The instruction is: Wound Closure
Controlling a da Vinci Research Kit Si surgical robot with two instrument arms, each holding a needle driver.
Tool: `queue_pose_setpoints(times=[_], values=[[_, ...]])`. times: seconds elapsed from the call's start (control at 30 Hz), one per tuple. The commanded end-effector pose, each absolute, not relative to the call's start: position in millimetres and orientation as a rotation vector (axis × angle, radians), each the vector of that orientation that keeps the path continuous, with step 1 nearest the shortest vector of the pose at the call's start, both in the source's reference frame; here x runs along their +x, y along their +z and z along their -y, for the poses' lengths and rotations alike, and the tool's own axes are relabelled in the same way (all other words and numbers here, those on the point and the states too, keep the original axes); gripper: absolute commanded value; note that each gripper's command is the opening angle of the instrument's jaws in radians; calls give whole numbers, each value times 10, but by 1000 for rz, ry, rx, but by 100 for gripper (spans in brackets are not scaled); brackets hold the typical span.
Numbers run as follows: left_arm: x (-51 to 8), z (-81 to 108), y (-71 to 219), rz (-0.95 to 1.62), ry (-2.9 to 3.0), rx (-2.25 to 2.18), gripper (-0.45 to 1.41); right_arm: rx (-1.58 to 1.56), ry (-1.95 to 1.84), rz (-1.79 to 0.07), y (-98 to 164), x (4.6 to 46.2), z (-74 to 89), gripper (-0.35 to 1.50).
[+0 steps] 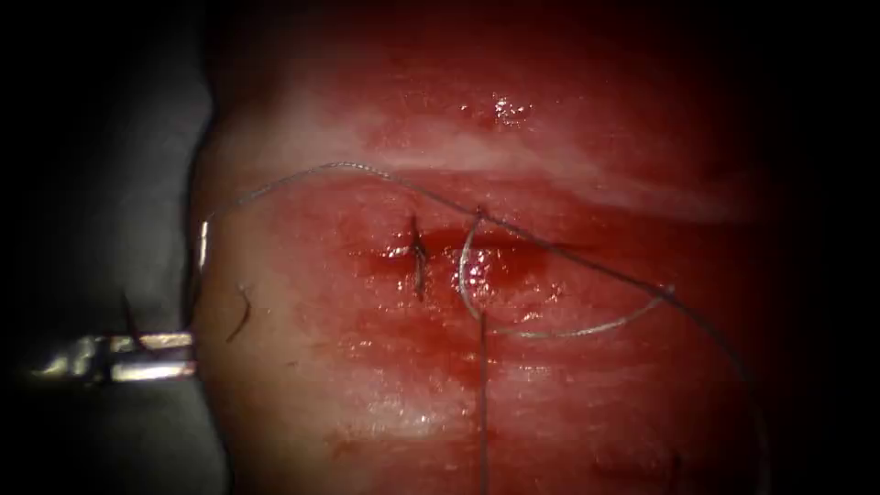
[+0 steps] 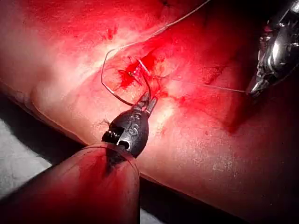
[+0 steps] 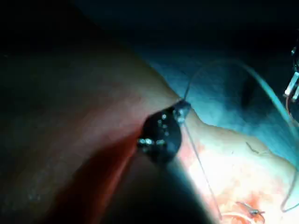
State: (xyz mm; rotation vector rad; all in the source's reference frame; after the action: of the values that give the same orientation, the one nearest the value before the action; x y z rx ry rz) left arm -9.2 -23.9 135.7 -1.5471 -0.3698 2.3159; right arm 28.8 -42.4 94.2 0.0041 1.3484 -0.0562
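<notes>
glinting curved thread (image 1: 469, 275) arcs over the wet red cut (image 1: 458, 247).

Open tissue (image 1: 568, 110) is left across the upper frame. The centre is barred by thread, with the needle (image 1: 465, 275) clear of the cut (image 1: 440, 240) and gripped by the left tool (image 2: 148, 100). Thread (image 1: 587, 266), held by the right tool (image 3: 182, 109), is strung from upper left to lower right.

The left tool (image 2: 148, 101) has a dark, rounded wrist housing with stamped markings and small ridged screws on a smooth tubular shaft. The right tool (image 2: 258, 86) is bright polished metal, narrowing to slim jaws.
</notes>
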Motion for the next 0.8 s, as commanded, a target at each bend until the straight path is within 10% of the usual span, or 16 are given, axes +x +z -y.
queue_pose_setpoints(times=[0.03,0.6,0.63,0.73,0.8], values=[[-97,249,1362,378,2313,-1547,-45,16,-70,-1362,924,295,441,-35],[-96,249,1362,379,2313,-1547,-45,60,-122,-1421,865,287,473,-35],[-96,249,1361,379,2313,-1547,-45,65,-114,-1419,867,287,469,-21],[-97,244,1349,332,2311,-1588,-45,70,-68,-1390,889,283,452,96],[-97,239,1333,303,2286,-1655,-45,57,-56,-1373,901,276,445,100]])
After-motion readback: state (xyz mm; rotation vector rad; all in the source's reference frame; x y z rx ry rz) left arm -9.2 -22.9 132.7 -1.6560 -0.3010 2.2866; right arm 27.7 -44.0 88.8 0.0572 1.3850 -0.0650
